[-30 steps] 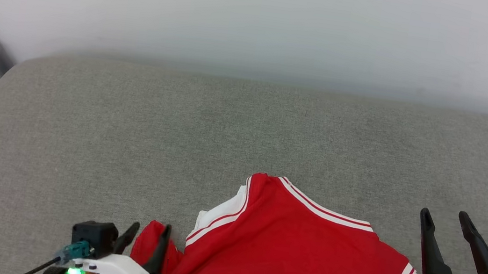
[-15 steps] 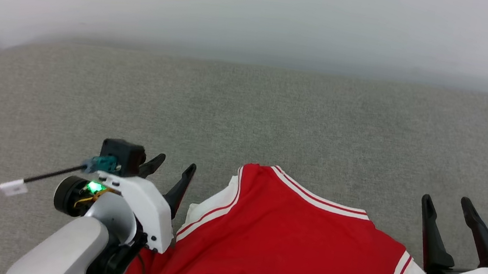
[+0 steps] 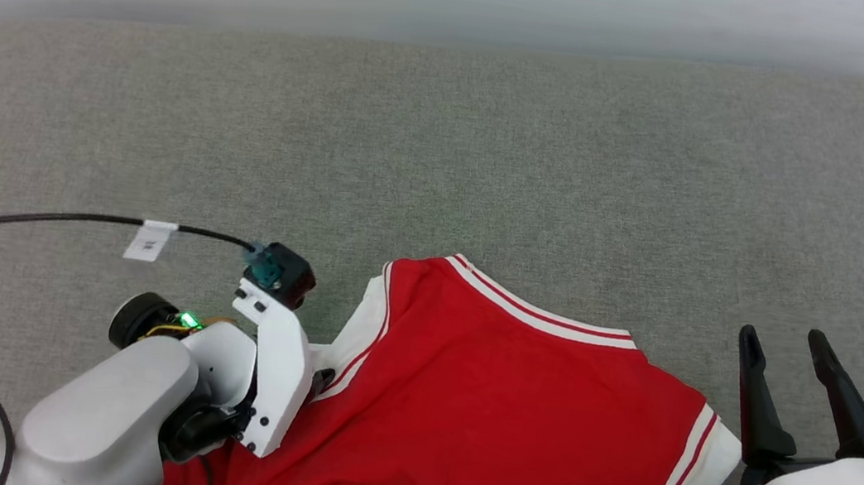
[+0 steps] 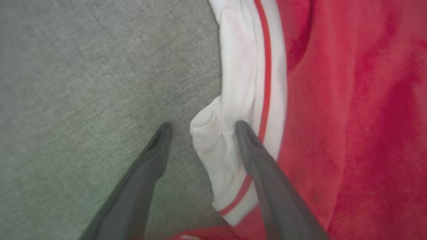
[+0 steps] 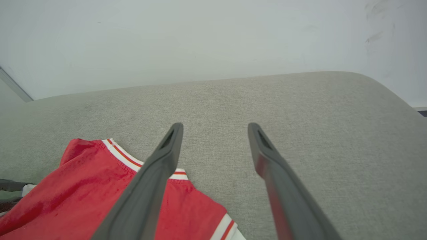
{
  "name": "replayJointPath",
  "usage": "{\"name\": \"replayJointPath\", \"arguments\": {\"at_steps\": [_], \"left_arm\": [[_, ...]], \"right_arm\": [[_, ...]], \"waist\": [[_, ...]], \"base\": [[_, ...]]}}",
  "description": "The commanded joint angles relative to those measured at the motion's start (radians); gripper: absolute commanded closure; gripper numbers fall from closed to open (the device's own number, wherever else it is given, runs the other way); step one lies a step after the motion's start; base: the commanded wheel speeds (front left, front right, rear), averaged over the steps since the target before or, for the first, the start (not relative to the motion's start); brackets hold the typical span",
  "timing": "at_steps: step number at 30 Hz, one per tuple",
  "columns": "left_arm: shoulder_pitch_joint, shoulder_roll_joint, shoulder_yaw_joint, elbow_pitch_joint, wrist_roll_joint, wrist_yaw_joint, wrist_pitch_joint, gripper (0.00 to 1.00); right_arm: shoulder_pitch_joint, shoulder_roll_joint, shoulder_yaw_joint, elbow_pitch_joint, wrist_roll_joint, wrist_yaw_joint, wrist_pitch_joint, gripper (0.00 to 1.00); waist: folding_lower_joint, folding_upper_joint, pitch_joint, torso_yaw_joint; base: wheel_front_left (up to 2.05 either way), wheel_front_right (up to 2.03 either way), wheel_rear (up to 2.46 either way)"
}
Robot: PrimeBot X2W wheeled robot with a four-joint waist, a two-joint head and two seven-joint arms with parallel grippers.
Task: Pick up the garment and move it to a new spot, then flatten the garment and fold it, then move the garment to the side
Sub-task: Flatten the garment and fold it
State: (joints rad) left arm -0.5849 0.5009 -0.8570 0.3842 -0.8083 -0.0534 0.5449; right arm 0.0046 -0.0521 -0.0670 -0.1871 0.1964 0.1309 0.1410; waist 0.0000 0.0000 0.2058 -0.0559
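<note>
Red cloth with white sleeves, the garment [image 3: 492, 417] lies rumpled at the grey cushion's [image 3: 444, 152] near edge. The left gripper [image 4: 202, 124] straddles a sleeve fold, fingers spread, seemingly poised to pinch it. The right gripper [image 3: 783, 335] hovers spread beside the other sleeve, probably ready to pull flat.

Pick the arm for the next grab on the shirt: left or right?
Left, probably. The left gripper is open astride the white sleeve edge of the shirt; the right gripper, also open, sits beside the other sleeve, over cushion.

The rumpled red garment [image 3: 492, 417] lies directly on a wide grey fabric cushion [image 3: 493, 159].
</note>
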Motion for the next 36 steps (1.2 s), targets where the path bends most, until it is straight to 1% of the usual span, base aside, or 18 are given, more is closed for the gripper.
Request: {"name": "replayJointPath", "arguments": {"at_steps": [1,3,5,6,8,10,14,16,20,24,26,29,30,31,33,36], "left_arm": [[0.027,-0.003,-0.037,0.030,0.004,-0.011,0.037,0.00],[0.021,-0.008,-0.064,0.046,0.011,-0.027,0.064,0.00],[0.017,-0.019,-0.074,0.052,0.010,-0.038,0.064,0.78],[0.012,-0.023,-0.071,0.055,0.011,-0.036,0.052,1.00],[0.010,-0.029,-0.047,0.052,0.001,-0.027,0.018,1.00],[0.003,-0.023,-0.020,0.044,0.003,-0.011,-0.031,1.00],[-0.018,0.022,0.048,0.002,0.023,0.040,-0.136,1.00],[-0.020,0.045,0.078,-0.027,0.037,0.075,-0.187,1.00],[0.019,0.096,0.149,-0.080,0.046,0.164,-0.279,1.00],[0.117,0.115,0.201,-0.113,0.001,0.251,-0.309,1.00],[0.178,0.114,0.220,-0.108,-0.041,0.268,-0.315,1.00],[0.248,0.090,0.239,-0.087,-0.087,0.276,-0.339,1.00],[0.262,0.082,0.244,-0.079,-0.095,0.281,-0.354,0.78],[0.272,0.071,0.250,-0.075,-0.102,0.282,-0.373,0.00],[0.290,0.053,0.266,-0.073,-0.106,0.279,-0.431,0.00],[0.301,0.034,0.293,-0.082,-0.079,0.291,-0.551,0.00]], "right_arm": [[-0.012,0.003,0.005,0.004,0.006,0.000,-0.007,0.00],[-0.020,0.003,0.009,0.011,0.006,0.000,-0.009,0.00],[-0.026,0.003,0.012,0.016,0.009,0.000,-0.012,0.00],[-0.027,0.003,0.012,0.019,0.012,0.000,-0.014,0.00],[-0.023,0.003,0.010,0.024,0.015,0.000,-0.017,0.00],[-0.009,0.003,0.003,0.028,0.016,0.000,-0.017,0.00],[0.009,0.003,-0.017,0.021,0.013,0.000,-0.011,0.00],[0.014,0.003,-0.028,0.015,0.007,0.000,-0.005,0.00],[0.015,0.003,-0.034,0.004,0.006,0.000,0.005,0.00],[0.015,0.002,-0.036,-0.001,0.006,0.000,0.013,0.00],[0.014,0.003,-0.036,-0.003,0.007,0.000,0.015,0.00],[0.013,0.003,-0.041,-0.003,0.009,0.000,0.015,0.00],[0.012,0.003,-0.045,-0.001,0.008,0.000,0.015,0.00],[0.012,0.003,-0.048,0.000,0.008,0.000,0.015,0.00],[0.014,0.003,-0.056,0.001,0.003,0.000,0.016,0.00],[0.022,0.003,-0.066,0.002,-0.003,0.000,0.022,0.00]], "waist": [[0.0000,0.0000,0.009,-0.008],[0.0000,0.0000,0.013,-0.013],[0.0000,0.0000,0.014,-0.017],[0.0000,0.0000,0.013,-0.018],[0.0000,0.0000,0.006,-0.018],[0.0000,0.0000,-0.005,-0.013],[0.0000,0.0000,-0.023,0.012],[0.0000,0.0000,-0.029,0.030],[0.0000,0.0000,-0.038,0.062],[0.0000,0.0000,-0.038,0.076],[0.0000,0.0000,-0.034,0.079],[0.0000,0.0000,-0.030,0.081],[0.0000,0.0000,-0.030,0.081],[0.0000,0.0000,-0.033,0.081],[0.0000,0.0000,-0.044,0.078],[0.0000,0.0000,-0.070,0.075]], "base": [[0.00,0.00,0.00],[0.00,0.00,0.00],[0.00,0.00,0.00],[0.00,0.00,0.00],[0.00,0.00,0.00],[0.00,0.00,0.00],[0.00,0.00,0.00],[0.00,0.00,0.00],[0.00,0.00,0.00],[0.00,0.00,0.00],[0.00,0.00,0.00],[0.00,0.00,0.00],[0.00,0.00,0.00],[0.00,0.00,0.00],[0.00,0.00,0.00],[0.00,0.00,0.00]]}}
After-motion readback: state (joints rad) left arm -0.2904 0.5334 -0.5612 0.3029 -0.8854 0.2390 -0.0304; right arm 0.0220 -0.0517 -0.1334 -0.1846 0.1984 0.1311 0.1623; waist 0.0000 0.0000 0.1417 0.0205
